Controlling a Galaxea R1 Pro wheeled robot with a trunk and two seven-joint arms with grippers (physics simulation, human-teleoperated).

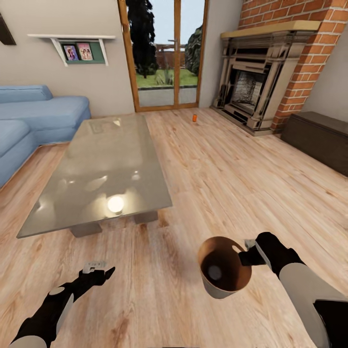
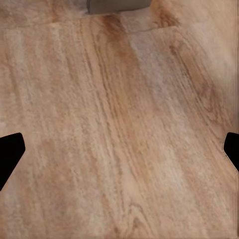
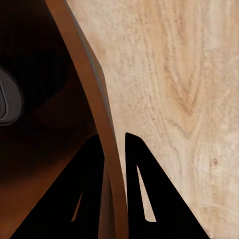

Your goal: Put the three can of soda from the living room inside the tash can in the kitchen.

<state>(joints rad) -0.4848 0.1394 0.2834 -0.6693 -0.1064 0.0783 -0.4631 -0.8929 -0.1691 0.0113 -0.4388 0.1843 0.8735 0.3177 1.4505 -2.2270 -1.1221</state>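
I am in the living room. My right gripper point(image 1: 245, 256) is shut on the rim of the tash can point(image 1: 223, 285), a pale grey bucket with a brown inside, held low over the wood floor. The silvery top of a can of soda point(image 1: 215, 273) shows at its bottom. In the right wrist view the rim point(image 3: 102, 124) runs between my two fingertips, and the can top point(image 3: 7, 99) sits inside. An orange can of soda point(image 1: 194, 117) stands on the floor far ahead, by the glass doors. My left gripper point(image 1: 99, 269) point(image 2: 119, 149) hangs open over bare floor.
The grey glass-topped low table point(image 1: 104, 164) stands ahead on the left, with the blue sofa point(image 1: 34, 116) beyond it. The brick fireplace point(image 1: 261, 82) and a dark low cabinet point(image 1: 319, 137) line the right side. Open wood floor runs between table and fireplace.
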